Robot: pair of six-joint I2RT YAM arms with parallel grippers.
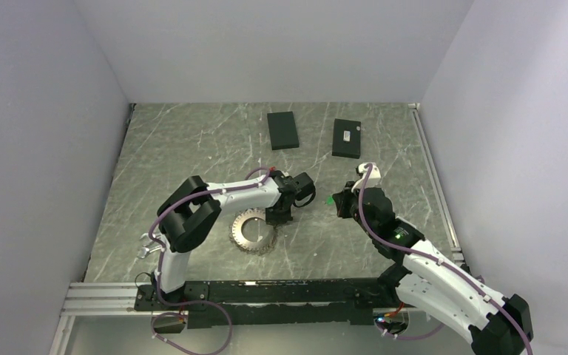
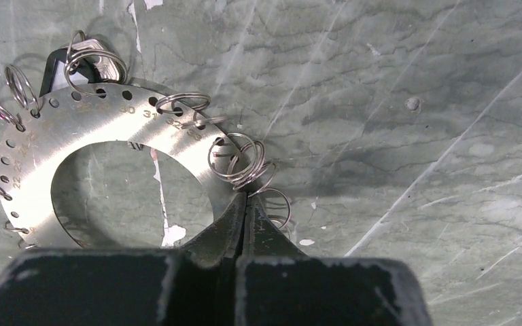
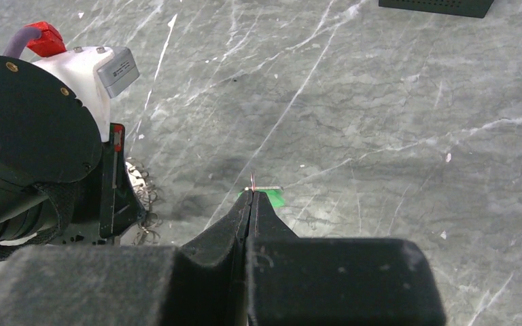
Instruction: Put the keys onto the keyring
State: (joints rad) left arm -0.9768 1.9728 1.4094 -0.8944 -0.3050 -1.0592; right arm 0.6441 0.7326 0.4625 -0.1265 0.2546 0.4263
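Observation:
The keyring point(image 1: 253, 232) is a round metal disc with an open centre and small holes along its rim, flat on the table. In the left wrist view the keyring point(image 2: 54, 136) carries several small wire rings around its rim, and one silver key point(image 2: 98, 61) hangs at its far edge. My left gripper point(image 1: 277, 215) stands over its right rim. Its jaws point(image 2: 246, 198) are shut at the rim among the wire rings. My right gripper point(image 1: 338, 201) is to the right of the keyring, apart from it. It is shut point(image 3: 252, 193) on a thin key with a green head point(image 3: 272, 198), held edge-on above the table.
Two flat black boxes point(image 1: 282, 129) point(image 1: 347, 137) lie at the back of the table. One box's edge shows in the right wrist view point(image 3: 442, 5). The left arm's wrist point(image 3: 34, 149) is close on the right gripper's left. Walls enclose three sides.

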